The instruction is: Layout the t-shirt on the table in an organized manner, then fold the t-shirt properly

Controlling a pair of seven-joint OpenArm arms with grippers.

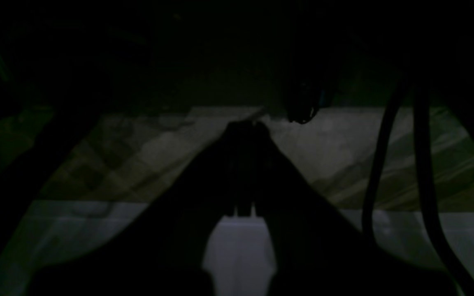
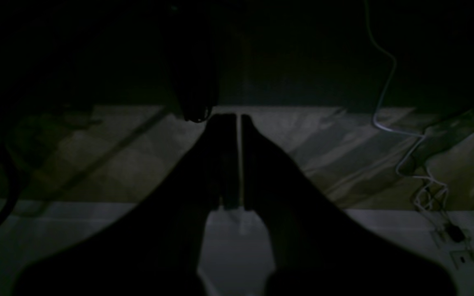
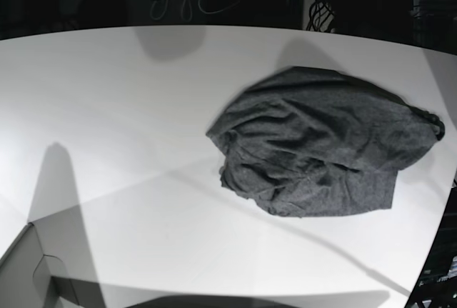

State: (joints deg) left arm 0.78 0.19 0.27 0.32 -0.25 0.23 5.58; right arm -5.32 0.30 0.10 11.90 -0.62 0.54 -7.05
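Base view alone shows the t-shirt (image 3: 325,143): a dark charcoal heather knit, crumpled into a rounded, wrinkled heap on the far right part of the white table (image 3: 114,108), its right tip close to the table's curved edge. Soft folds run across it, and no sleeve or collar can be told apart. The ends of both arms, with their grippers, show at the top of this view, in the dark strip beyond the far edge. A grey box corner (image 3: 28,272) juts in at the lower left, and long shadows fall across the smooth tabletop.

Both wrist views are very dim and show no cloth. In the left wrist view the left gripper (image 1: 247,127) is a dark wedge with its jaws pressed together, holding nothing; black cables (image 1: 422,164) hang at the right. In the right wrist view the right gripper (image 2: 239,119) has its jaws closed to a thin slit, also empty, with a pale wire (image 2: 389,102) trailing at the right.
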